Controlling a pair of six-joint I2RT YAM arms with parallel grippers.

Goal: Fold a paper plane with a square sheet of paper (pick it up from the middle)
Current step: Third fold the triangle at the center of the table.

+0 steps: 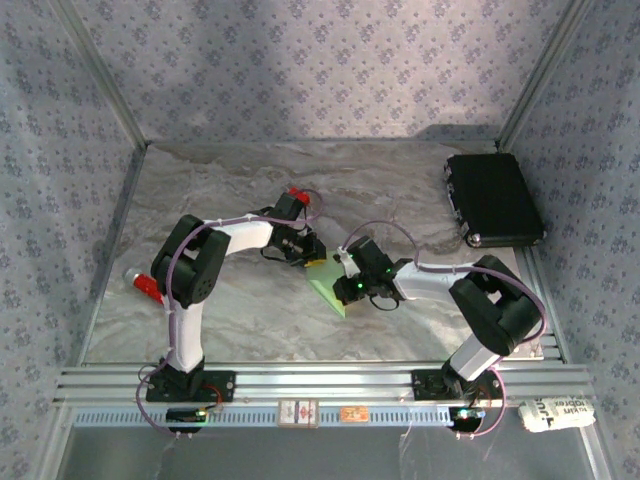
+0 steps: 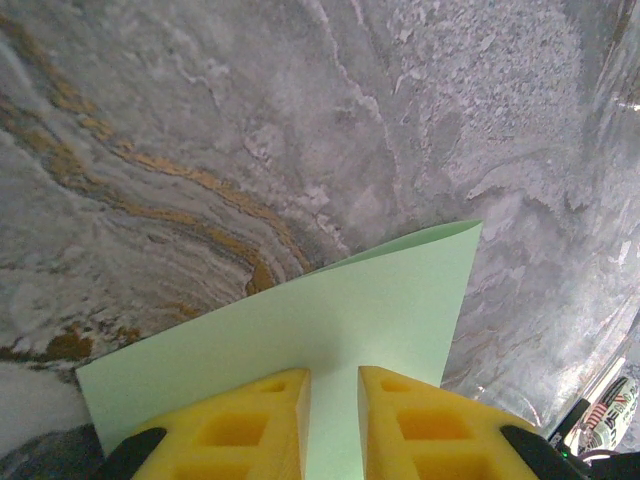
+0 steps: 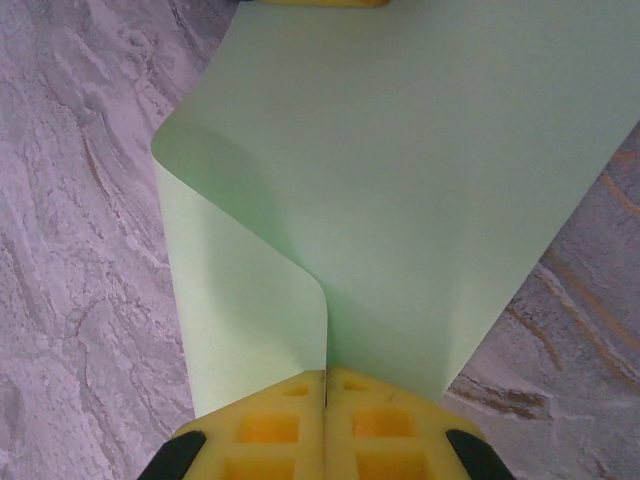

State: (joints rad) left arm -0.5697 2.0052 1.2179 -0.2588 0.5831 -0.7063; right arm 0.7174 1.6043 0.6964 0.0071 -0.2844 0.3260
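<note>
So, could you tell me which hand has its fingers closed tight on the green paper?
The right hand: its yellow fingers meet, pinching the curled paper. The left hand shows a clear gap between its fingers.

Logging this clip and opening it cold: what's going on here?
Both arms meet at the middle of the table over the square sheet of paper. The right gripper is shut on one edge, where the sheet curls over itself in a loose fold, not yet creased flat. The left gripper sits at the opposite edge with its jaws slightly apart, paper showing in the gap. No plane shape yet.
</note>
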